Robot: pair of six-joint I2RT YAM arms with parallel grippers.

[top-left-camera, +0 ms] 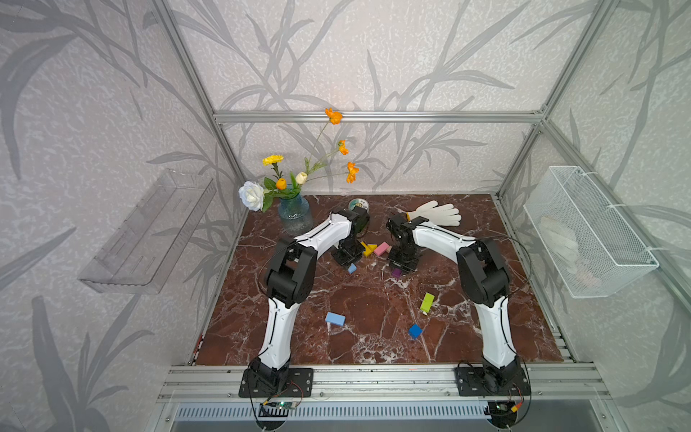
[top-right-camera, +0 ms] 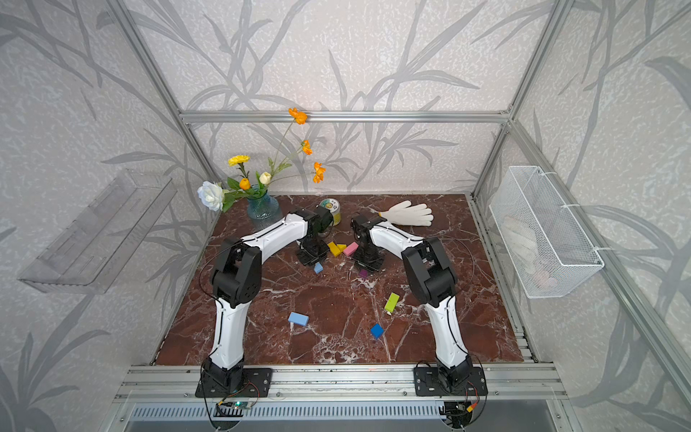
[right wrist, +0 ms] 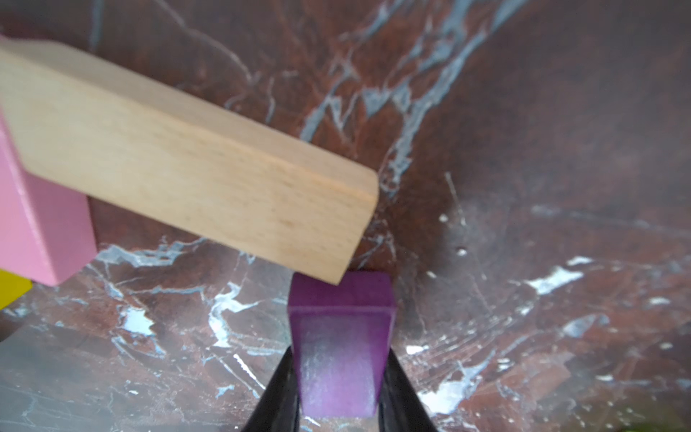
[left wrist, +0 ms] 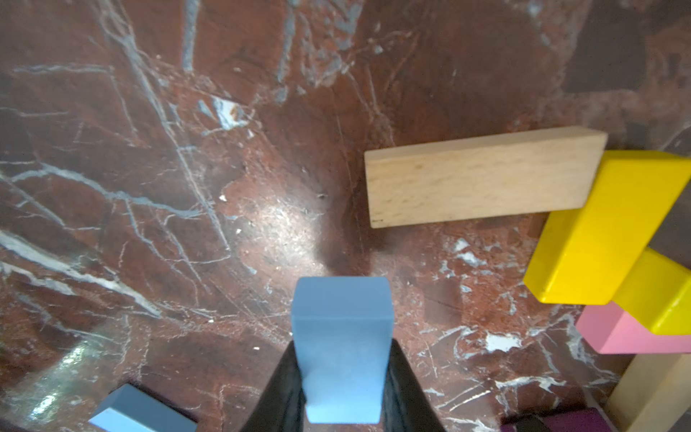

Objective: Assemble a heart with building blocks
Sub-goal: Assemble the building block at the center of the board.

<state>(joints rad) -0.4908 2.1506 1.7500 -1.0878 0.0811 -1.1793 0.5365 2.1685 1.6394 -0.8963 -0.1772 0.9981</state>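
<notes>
1. The left arm (top-left-camera: 278, 329) rises from the front rail, bends at the elbow and reaches to mid-bench, wrist pointing down; the left hand (left wrist: 342, 374) is clamped on a light blue block (left wrist: 342, 321), whose long axis runs out along the fingers toward the bench (top-left-camera: 374, 299).
2. Between the arms lies the part-built heart (top-left-camera: 370, 250): a tan block (left wrist: 482, 175) lies flat with one end against a yellow block (left wrist: 605, 232); a second yellow block (left wrist: 662, 295) touches that one; a pink block (left wrist: 628, 338) comes next.
3. The right arm (top-left-camera: 493, 329) mirrors the left; the right hand (right wrist: 340, 374) is clamped on a purple block (right wrist: 342, 329), long axis likewise along the fingers; its far end sits at the tip of a second tan block (right wrist: 187, 161); whether the two touch I cannot tell; that block's other end meets the pink block.
4. Loose toward the front: a second light blue block (top-left-camera: 335, 319) lying crosswise; a dark blue block (top-left-camera: 415, 331); a lime green block (top-left-camera: 427, 302) pointing roughly front to back.
5. Behind the arms, at the far edge: a vase (top-left-camera: 294, 215), a tin (top-left-camera: 358, 205), a white glove (top-left-camera: 437, 214).
</notes>
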